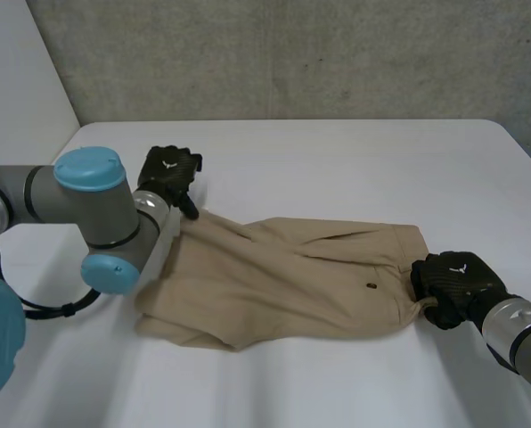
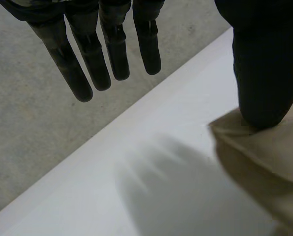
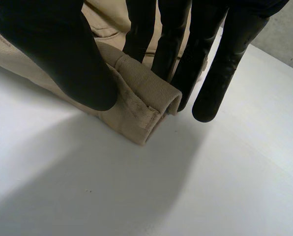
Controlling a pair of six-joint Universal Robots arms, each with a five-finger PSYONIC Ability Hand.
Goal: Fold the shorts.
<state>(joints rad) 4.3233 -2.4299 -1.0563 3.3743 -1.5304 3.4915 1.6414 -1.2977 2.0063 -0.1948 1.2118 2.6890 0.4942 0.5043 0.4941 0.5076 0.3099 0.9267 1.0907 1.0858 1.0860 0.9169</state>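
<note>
The shorts [image 1: 283, 281] lie folded in half lengthwise across the middle of the white table [image 1: 337, 152], their long side running from about 9 o'clock to 3 o'clock in the head view, with some loose creases and a rumpled edge toward 7 o'clock. The left hand [image 1: 169, 174] sits at the cloth's 10 o'clock corner. Its own wrist view shows the fingers straight and slightly spread, hanging clear above the bare table beyond the fabric, while the thumb tip is only at that corner. It reads as a hand on the move, not a grasp, since nothing is caught between thumb and fingers. The right hand [image 1: 453, 281] is at the opposite end, near 4 o'clock on the cloth. Its wrist view shows a thick rolled edge of the fabric pinched between the thumb on one side and the fingers, close together, on the other, with that corner raised a little off the table. Gripping this end probably sets up a fold across the length, the right end to be carried toward 9 o'clock. No such fold is made yet, so the task looks only partly done. The lack of a hold at 10 o'clock may let the cloth drag.
</note>
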